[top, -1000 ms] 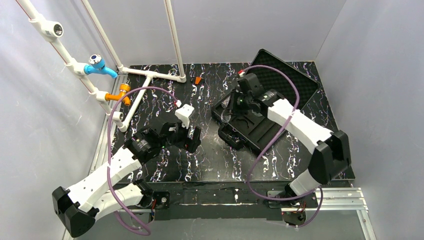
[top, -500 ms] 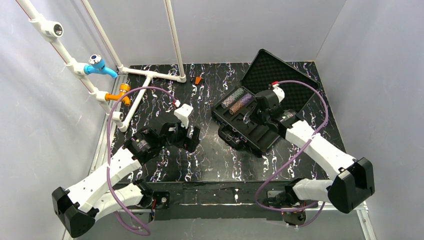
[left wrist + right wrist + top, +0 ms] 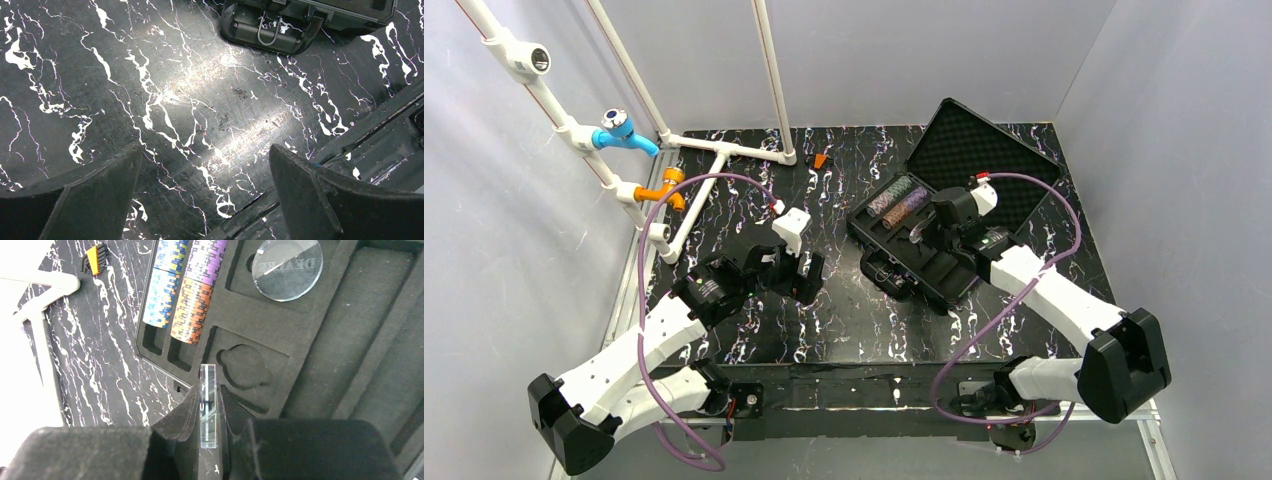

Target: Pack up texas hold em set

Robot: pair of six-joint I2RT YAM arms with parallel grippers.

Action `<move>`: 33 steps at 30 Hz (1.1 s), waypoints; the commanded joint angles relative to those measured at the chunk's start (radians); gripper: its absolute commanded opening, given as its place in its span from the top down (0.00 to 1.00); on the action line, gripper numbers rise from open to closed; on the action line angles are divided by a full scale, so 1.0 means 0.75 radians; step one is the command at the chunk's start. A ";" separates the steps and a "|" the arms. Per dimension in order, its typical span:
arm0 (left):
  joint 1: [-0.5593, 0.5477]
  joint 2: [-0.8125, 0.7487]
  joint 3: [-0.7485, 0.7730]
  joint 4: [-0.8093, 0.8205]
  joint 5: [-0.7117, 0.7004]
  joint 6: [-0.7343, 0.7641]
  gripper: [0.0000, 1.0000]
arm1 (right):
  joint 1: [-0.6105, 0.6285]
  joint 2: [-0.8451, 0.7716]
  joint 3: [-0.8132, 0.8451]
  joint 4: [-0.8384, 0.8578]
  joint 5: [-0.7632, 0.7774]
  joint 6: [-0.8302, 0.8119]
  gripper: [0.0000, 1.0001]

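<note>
Between right gripper [image 3: 207,395] fingers [image 3: 185,412], pinches clear disc [image 3: 208,410] edge-on; pulls back from chip stacks [image 3: 190,290] toward empty round recess [image 3: 245,367], likely seating next; keeps left gripper [image 3: 205,150] spread, idle.

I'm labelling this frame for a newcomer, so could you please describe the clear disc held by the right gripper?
Find the open black case on the table's right side, with the right gripper over its foam tray. Between that gripper's fingers stands a clear disc, seen edge-on. Unlike the flat DEALER disc lying in its round recess, this one is upright and held.
</note>
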 commanded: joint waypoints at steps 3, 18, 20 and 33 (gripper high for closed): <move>-0.006 -0.002 0.002 -0.018 -0.011 0.008 0.02 | -0.005 0.079 -0.006 0.178 0.028 0.067 0.99; -0.007 0.000 0.000 -0.021 -0.015 0.014 0.02 | -0.024 0.315 -0.041 0.378 -0.087 0.056 0.99; -0.006 0.002 0.000 -0.021 -0.013 0.014 0.02 | -0.034 0.340 -0.059 0.405 -0.114 0.047 0.99; -0.007 0.004 0.000 -0.023 -0.013 0.015 0.02 | -0.120 0.424 -0.081 0.382 -0.269 -0.029 0.97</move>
